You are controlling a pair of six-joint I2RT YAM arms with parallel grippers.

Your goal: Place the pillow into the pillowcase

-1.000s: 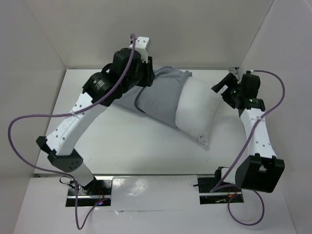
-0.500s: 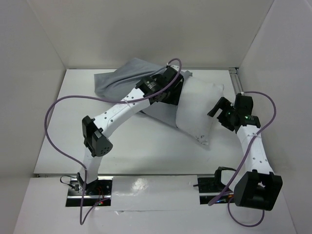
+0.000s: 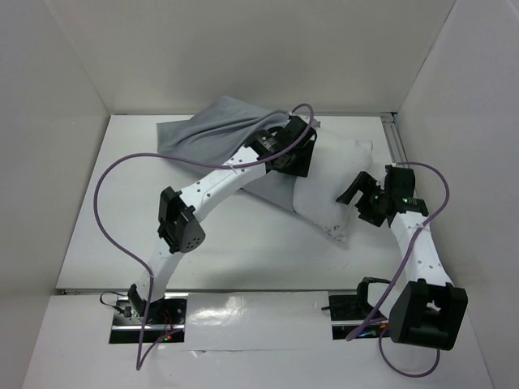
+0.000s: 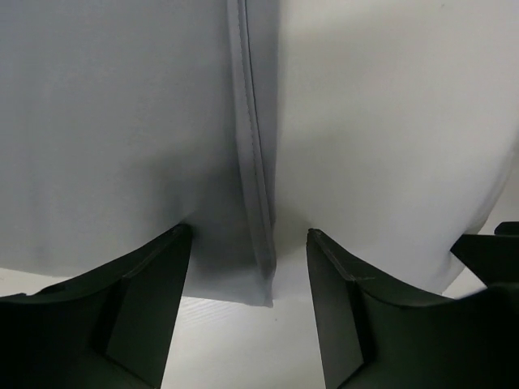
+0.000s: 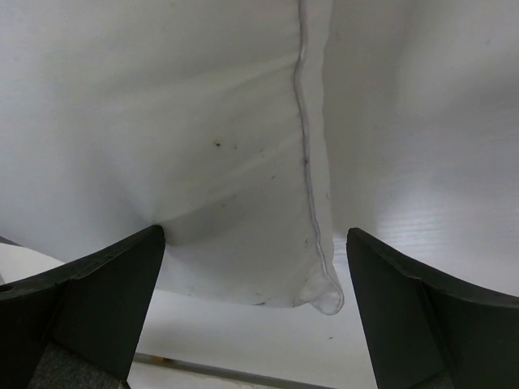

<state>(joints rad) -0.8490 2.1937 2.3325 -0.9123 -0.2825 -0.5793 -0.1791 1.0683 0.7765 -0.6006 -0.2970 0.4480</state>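
So here's our setup: the white table (image 3: 259, 251) has the blue-grey pillowcase (image 3: 207, 134) bunched up at the far side, left of centre, all wrinkly. Its right part lies over the left half of the white pillow (image 3: 336, 178). The pillow sits right of centre, running from the far side toward the near side, with about half of it bare. We honestly can't tell whether that covered half is inside the case or just under it.

Our left arm (image 3: 215, 182) stretches across to where grey meets white. In its wrist view the left gripper (image 4: 249, 243) has its jaws apart, and the pillowcase hem (image 4: 251, 162) runs down between the fingers without being pinched.

The right arm (image 3: 413, 243) comes up the right side. The right gripper (image 5: 255, 235) is spread wide, with the pillow's seamed corner (image 5: 320, 288) sitting between the fingers, nothing clamped.

A purple cable (image 3: 113, 203) loops off the left arm.
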